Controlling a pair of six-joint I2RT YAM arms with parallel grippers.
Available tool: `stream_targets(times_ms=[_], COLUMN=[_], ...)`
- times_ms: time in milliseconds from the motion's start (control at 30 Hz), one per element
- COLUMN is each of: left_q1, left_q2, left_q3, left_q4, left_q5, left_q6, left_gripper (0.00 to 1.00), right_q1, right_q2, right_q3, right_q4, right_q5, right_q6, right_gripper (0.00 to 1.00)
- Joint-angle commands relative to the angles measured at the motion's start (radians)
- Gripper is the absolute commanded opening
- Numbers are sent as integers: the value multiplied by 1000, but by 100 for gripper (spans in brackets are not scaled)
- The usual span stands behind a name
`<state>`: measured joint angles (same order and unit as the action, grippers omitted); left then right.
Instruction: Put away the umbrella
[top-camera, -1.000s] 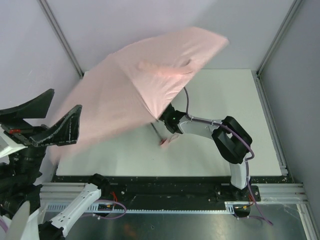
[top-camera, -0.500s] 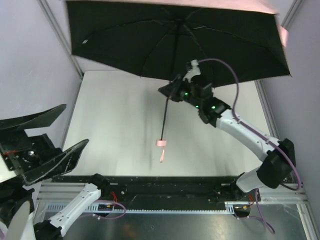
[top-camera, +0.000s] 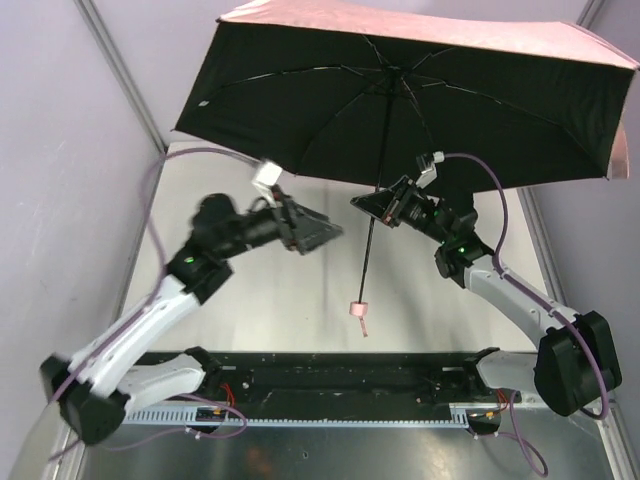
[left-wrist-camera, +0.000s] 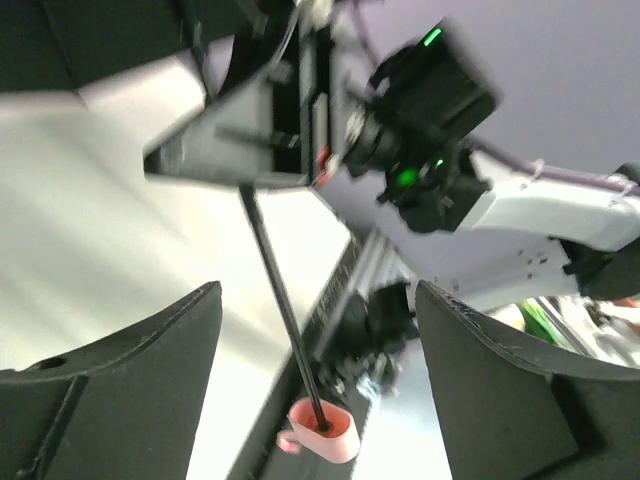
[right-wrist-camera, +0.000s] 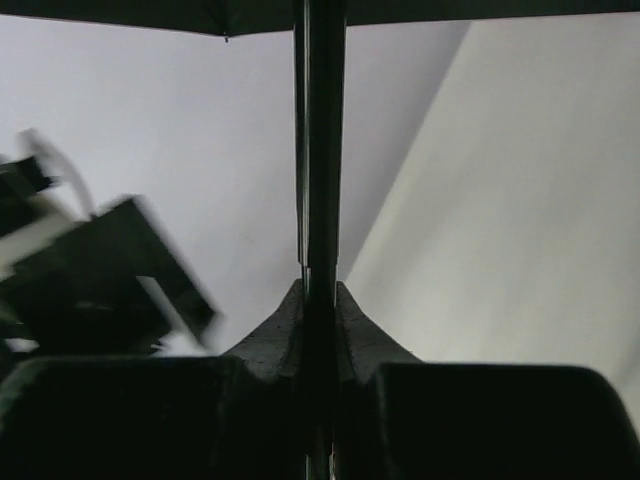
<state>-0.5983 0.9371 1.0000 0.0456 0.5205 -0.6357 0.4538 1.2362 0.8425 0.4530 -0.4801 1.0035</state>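
Note:
The umbrella (top-camera: 430, 100) is open, its black underside toward the top camera and a pink rim along the top edge. Its thin black shaft (top-camera: 368, 255) hangs down to a small pink handle (top-camera: 358, 311) above the table. My right gripper (top-camera: 378, 206) is shut on the shaft just under the canopy; in the right wrist view the shaft (right-wrist-camera: 322, 120) runs straight up from between the closed fingers (right-wrist-camera: 320, 290). My left gripper (top-camera: 322, 233) stands open just left of the shaft. In the left wrist view the shaft (left-wrist-camera: 278, 300) and handle (left-wrist-camera: 325, 432) show between its wide-apart fingers (left-wrist-camera: 318, 295), untouched.
The white table (top-camera: 260, 300) lies below, with grey walls on both sides and metal corner posts (top-camera: 120, 70). The black front rail (top-camera: 330, 365) runs along the near edge. The canopy hides the back of the table.
The right arm tipped the umbrella up, so its black underside now faces the camera, and shifted it slightly right. The left arm swung in from the near left, close to the shaft.

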Motion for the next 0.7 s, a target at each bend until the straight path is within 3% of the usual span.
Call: stream_targets(times_ms=[0, 167, 367, 500, 667], left_q1=[-140, -201, -239, -257, -260], left_q2=[105, 190, 288, 320, 323], left_q3=[-16, -46, -42, -52, -48], left_q4=[160, 195, 209, 211, 212], left_q5=[-71, -167, -119, -125, -178], left_q6=[-136, -154, -167, -165, -146], left_gripper=[80, 81, 79, 69, 46], right_q1=[-14, -16, -10, 7, 49], right_q2=[-52, -63, -67, -70, -72], right_q3=[-46, -84, -127, -130, -131], right_q4=[397, 458, 537, 563, 573], right_q5=[-113, -118, -97, -73, -38], right_q6=[114, 168, 245, 273, 280], right_gripper=[0, 0, 0, 0, 0])
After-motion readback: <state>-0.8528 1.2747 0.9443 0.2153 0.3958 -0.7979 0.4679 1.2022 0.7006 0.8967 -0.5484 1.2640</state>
